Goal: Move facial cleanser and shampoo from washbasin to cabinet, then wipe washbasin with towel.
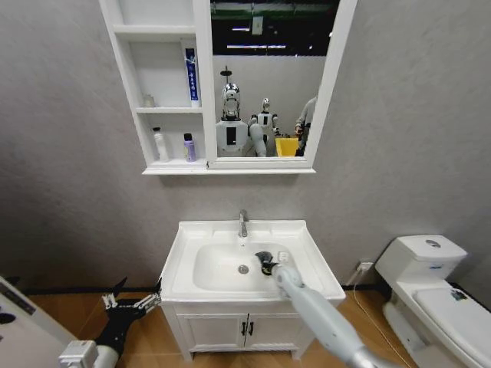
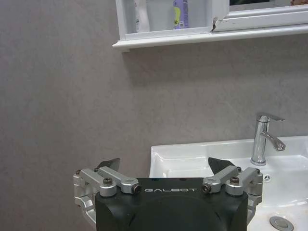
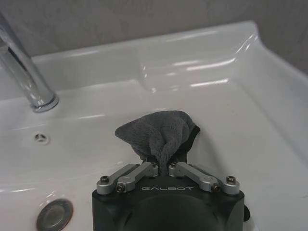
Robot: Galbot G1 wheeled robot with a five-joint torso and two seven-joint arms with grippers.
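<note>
The white washbasin (image 1: 182, 264) has a chrome tap (image 1: 243, 223) at its back. My right gripper (image 1: 268, 264) reaches into the bowl's right side, shut on the dark grey towel (image 1: 263, 257). In the right wrist view the towel (image 3: 156, 130) bunches out from between the fingers of the right gripper (image 3: 163, 167) and rests against the bowl's slope. My left gripper (image 1: 134, 297) hangs open and empty, left of the basin and higher than its rim. On the cabinet (image 1: 203, 165), a white bottle (image 1: 160, 144) and a purple bottle (image 1: 189, 147) stand on the lowest shelf.
A blue-and-white tube (image 1: 191, 74) stands on the shelf above. The drain (image 3: 54, 215) sits at the bowl's bottom. A white vanity (image 1: 245, 330) with dark handles carries the basin. A toilet (image 1: 430, 291) stands to the right. The grey wall runs behind.
</note>
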